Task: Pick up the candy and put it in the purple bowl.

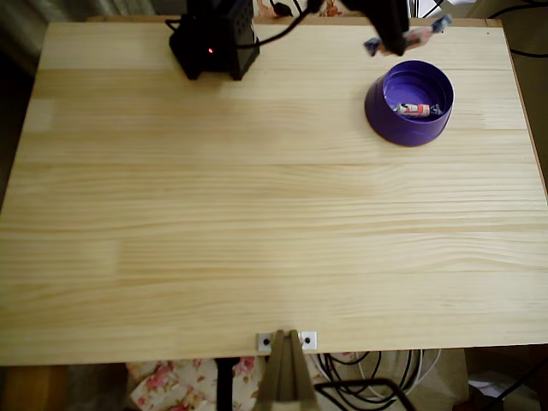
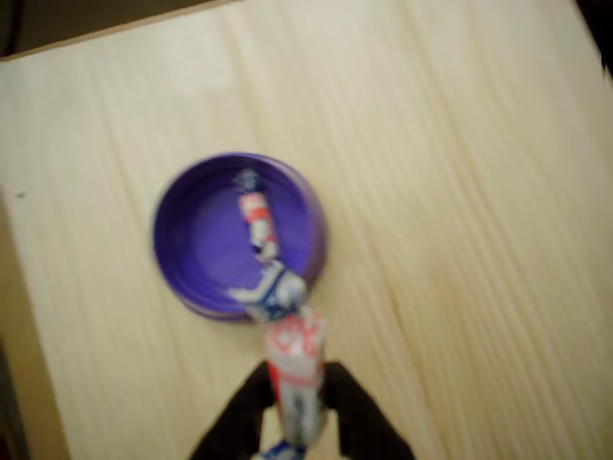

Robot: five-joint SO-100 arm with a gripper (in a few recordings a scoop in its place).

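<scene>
The gripper (image 2: 295, 417) was closed on the candy (image 2: 292, 369), with its two dark fingers (image 2: 239, 422) pressing the pale middle of the roll from both sides. In the wrist view the candy stood between the fingers, and its blue-and-white twisted end lay over the near rim of the purple bowl (image 2: 196, 230). In the overhead view the candy (image 1: 409, 37) was held in the air near the far edge of the wooden table (image 1: 257, 223), just beyond the purple bowl (image 1: 385, 111) and not inside it.

Inside the bowl lay another, shorter candy (image 1: 414, 109) with a red-and-white middle, resting on the bottom. The black base of the arm (image 1: 214, 43) stood at the far edge of the table, well apart from the bowl. Nothing stood between the held candy and the bowl.
</scene>
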